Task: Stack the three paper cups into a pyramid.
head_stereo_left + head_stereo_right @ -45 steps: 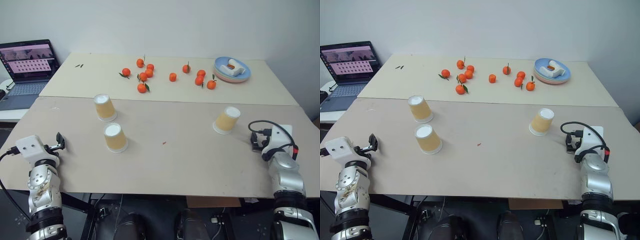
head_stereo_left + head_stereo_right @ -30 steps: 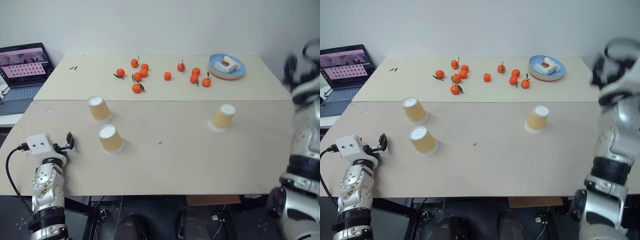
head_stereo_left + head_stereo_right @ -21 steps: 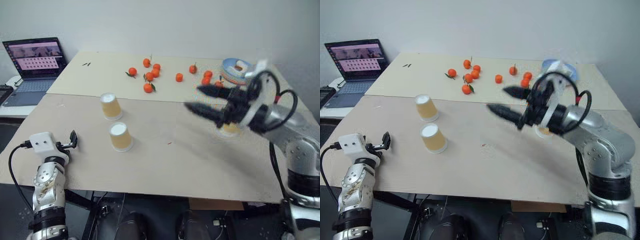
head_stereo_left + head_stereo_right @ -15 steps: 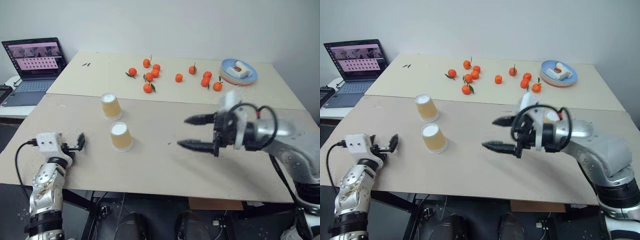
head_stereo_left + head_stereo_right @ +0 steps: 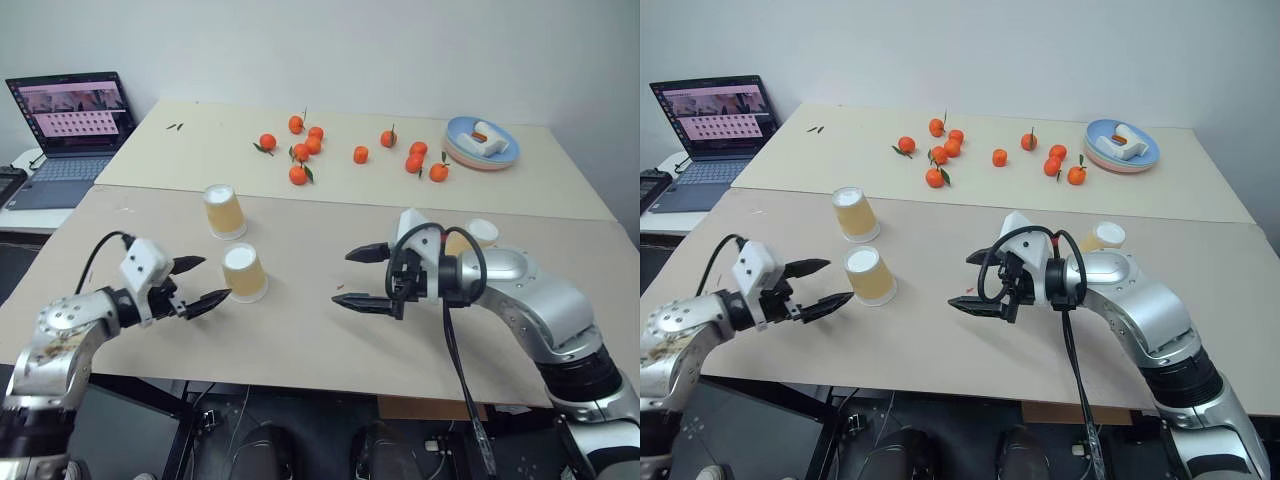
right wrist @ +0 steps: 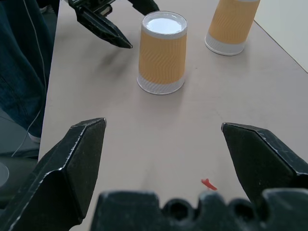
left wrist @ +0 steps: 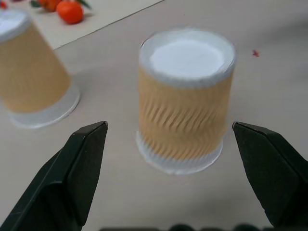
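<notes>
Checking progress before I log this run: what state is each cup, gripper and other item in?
Near left cup: upside down, unstacked.
Far left cup: upside down, unstacked.
Right cup: unstacked, partly hidden by the arm.
Left gripper: open, empty.
Right gripper: open, empty.
Laptop: lid up, screen on.

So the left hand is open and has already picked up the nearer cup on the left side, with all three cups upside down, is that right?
Not quite. The left hand is open, but it holds nothing: the nearer cup stands on the table just ahead of its fingers, untouched, as the left wrist view shows. All three cups are upside down.
</notes>
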Controlling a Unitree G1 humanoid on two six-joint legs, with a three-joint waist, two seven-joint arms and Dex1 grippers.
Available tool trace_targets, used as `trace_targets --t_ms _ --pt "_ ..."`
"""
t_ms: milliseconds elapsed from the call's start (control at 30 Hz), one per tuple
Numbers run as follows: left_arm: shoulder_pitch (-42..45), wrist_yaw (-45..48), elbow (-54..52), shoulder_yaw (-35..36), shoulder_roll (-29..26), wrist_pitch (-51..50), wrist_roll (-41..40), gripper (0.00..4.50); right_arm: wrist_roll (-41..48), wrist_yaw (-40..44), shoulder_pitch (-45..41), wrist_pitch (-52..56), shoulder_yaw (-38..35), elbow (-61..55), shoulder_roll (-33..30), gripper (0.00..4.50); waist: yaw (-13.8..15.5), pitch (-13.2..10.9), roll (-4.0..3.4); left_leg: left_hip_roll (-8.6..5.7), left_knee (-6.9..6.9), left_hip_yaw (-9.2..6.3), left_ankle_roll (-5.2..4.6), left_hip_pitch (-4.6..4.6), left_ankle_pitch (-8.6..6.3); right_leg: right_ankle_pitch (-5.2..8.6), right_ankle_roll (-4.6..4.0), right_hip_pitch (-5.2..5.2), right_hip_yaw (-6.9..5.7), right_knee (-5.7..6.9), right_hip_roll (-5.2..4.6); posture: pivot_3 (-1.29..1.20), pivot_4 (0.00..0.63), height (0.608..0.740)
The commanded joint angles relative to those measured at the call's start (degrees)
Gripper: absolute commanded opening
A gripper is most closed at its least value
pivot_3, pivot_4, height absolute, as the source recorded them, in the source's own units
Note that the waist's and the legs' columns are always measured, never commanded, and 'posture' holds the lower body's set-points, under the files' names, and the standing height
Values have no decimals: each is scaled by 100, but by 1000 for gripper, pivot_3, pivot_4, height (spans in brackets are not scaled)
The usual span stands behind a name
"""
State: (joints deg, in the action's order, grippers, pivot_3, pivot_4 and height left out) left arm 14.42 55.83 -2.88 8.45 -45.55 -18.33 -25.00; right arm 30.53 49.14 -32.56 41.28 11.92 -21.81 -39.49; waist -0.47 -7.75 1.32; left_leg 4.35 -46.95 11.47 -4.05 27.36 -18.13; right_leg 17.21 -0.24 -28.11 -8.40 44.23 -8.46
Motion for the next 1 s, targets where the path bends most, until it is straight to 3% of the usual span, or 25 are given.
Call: trace_targets --t_ms 33,233,833,933,1000 --pt "799 222 369 -242 108 8 41 4426 -72 -95 34 -138 -231 -170 48 4500 -18 0 0 -2 0 1 0 0 0 0 0 0 0 1 1 0 150 669" --pt "1669 603 1193 -755 521 266 333 4426 -138 -270 186 -91 -367 -349 66 4500 -51 -1 2 -13 0 4 -2 0 1 0 3 1 2 5 3 0 150 669" --pt "1748 672 1350 -644 571 156 408 4426 -174 -455 253 -53 -482 -421 82 4500 -55 -2 3 -12 -1 1 -2 0 6 0 4 0 6 6 3 0 150 669" --pt "1745 669 1329 -627 578 114 385 3686 -226 -452 219 -72 -458 -380 106 4500 -55 -2 3 -11 -1 1 -2 0 7 0 5 1 6 6 3 0 150 669" --pt "1746 654 1304 -628 573 37 383 2883 -250 -440 201 -75 -457 -365 122 4500 -55 -2 3 -11 -1 1 -2 0 7 0 5 1 6 6 3 0 150 669"
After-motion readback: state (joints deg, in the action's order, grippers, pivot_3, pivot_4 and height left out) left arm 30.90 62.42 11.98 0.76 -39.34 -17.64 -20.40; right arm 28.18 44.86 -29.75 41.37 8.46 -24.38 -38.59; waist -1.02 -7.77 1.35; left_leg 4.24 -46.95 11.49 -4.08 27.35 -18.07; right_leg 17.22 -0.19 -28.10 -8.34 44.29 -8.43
